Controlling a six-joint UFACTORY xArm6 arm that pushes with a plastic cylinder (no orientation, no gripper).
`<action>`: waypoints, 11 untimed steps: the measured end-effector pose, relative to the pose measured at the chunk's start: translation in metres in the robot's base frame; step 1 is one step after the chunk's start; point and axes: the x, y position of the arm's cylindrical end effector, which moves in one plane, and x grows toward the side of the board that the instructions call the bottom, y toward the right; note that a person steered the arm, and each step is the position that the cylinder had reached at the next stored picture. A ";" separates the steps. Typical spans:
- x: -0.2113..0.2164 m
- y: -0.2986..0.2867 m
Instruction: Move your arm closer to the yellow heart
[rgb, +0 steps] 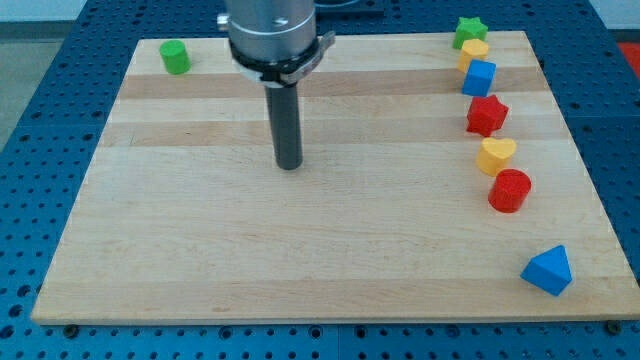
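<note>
The yellow heart (496, 155) lies near the board's right edge, between a red star (487, 115) above it and a red cylinder (510, 190) below it. My tip (289, 166) rests on the board left of centre, far to the left of the yellow heart and roughly level with it. No block touches my tip.
Along the right side stand a green star (469, 31), a yellow block (474, 50) and a blue cube (479, 78). A blue triangular block (548, 271) lies at lower right. A green cylinder (175, 57) sits at upper left. The wooden board (200, 250) lies on a blue perforated table.
</note>
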 end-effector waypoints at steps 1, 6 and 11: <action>0.015 -0.018; 0.134 0.083; 0.038 0.320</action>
